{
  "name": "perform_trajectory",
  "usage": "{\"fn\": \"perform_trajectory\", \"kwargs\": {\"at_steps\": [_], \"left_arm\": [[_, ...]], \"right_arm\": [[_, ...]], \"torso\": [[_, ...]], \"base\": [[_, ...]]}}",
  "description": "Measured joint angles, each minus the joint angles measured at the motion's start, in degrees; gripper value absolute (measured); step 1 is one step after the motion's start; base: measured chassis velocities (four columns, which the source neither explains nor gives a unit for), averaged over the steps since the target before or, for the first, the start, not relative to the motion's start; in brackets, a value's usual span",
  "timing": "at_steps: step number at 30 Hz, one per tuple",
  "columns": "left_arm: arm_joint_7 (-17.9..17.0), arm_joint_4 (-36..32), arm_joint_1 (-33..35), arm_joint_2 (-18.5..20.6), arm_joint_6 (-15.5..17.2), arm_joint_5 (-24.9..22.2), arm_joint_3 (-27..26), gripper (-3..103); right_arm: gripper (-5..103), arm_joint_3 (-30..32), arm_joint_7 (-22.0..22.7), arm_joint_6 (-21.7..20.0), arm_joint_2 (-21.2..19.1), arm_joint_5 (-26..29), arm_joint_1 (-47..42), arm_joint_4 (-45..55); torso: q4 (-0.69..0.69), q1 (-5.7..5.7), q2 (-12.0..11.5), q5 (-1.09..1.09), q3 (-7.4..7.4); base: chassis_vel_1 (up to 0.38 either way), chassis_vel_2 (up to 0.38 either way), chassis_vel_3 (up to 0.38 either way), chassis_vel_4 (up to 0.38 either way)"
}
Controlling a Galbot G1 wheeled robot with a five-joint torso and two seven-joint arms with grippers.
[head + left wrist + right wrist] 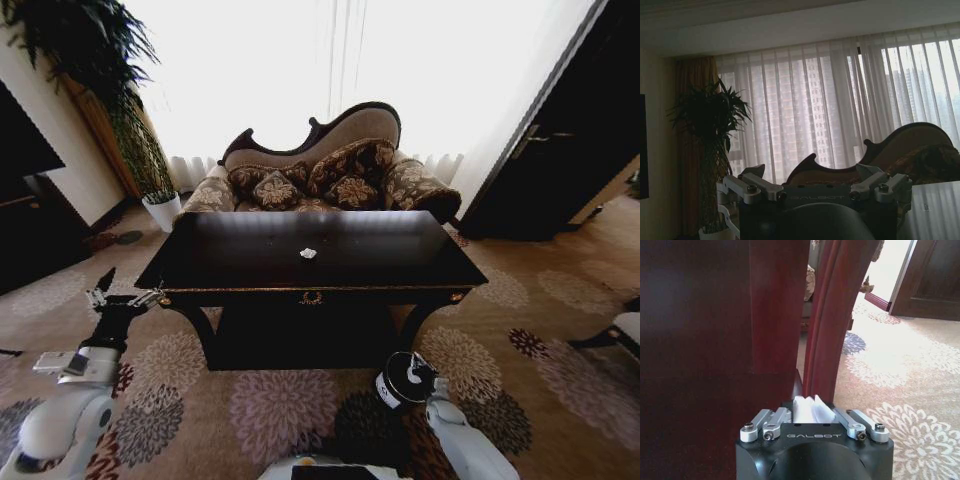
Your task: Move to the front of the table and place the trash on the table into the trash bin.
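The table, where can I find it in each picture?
Head view: the table stands in the middle, before the sofa.
Left wrist view: its glossy top lies beyond the left gripper, sofa behind.
Right wrist view: its dark-wood panel and curved leg stand just past the right gripper, which holds a paper wad.
Shared landmark: the sofa.

A patterned chaise sofa (320, 165) with dark floral cushions stands before a wide window (330, 70) hung with sheer white curtains, daylight pouring through. To the sofa's left rises a tall leafy plant (95, 60) in a white pot (162, 210). To its right stands a dark wooden door (560, 150). Floral carpet (270, 410) covers the floor.
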Motion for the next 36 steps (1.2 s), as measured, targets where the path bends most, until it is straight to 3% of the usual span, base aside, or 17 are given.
{"fn": "perform_trajectory", "kwargs": {"at_steps": [1,4,6,11,13,17,21,36], "left_arm": [[0.00,0.00,0.00,0.00,0.00,0.00,0.00,100],[0.00,0.00,0.00,0.00,0.00,0.00,0.00,100],[0.00,0.00,0.00,0.00,0.00,0.00,0.00,100],[0.00,0.00,0.00,0.00,0.00,0.00,0.00,100],[0.00,0.00,0.00,0.00,0.00,0.00,0.00,100],[0.00,0.00,0.00,0.00,0.00,0.00,0.00,100],[0.00,0.00,0.00,0.00,0.00,0.00,0.00,100],[0.00,0.00,0.00,0.00,0.00,0.00,0.00,100]], "right_arm": [[30,0.00,0.00,0.00,0.00,0.00,0.00,0.00],[46,0.00,-0.01,-0.10,0.20,-0.15,-0.01,0.31],[46,0.00,-0.01,-0.11,0.21,-0.17,-0.03,0.41],[73,0.03,0.00,-0.18,0.13,-0.19,-0.32,0.65],[73,0.07,0.00,-0.18,0.11,-0.19,-0.38,0.68],[95,0.30,0.00,-0.18,0.41,-0.23,-1.48,2.29],[100,0.63,0.00,-0.19,0.86,-0.27,-2.90,4.62],[100,4.73,0.49,1.64,4.87,0.48,-17.90,25.90]], "torso": [[0.00,0.00,0.00,0.00,0.00],[0.00,0.00,0.00,0.00,0.00],[0.00,0.00,0.00,0.00,0.00],[0.00,-0.01,0.00,-0.01,0.00],[0.00,-0.01,0.00,-0.01,0.00],[0.00,0.00,0.00,0.00,0.00],[0.00,0.00,0.00,0.00,0.00],[-0.01,-0.01,0.01,-0.01,-0.01]], "base": [[0.000,0.000,0.000,0.000],[0.000,0.000,0.000,0.000],[0.000,0.000,0.000,0.000],[0.000,0.000,0.000,0.000],[0.000,0.000,0.000,0.000],[0.000,0.000,0.000,0.000],[0.000,0.000,0.000,0.000],[0.000,0.000,0.000,0.000]]}}
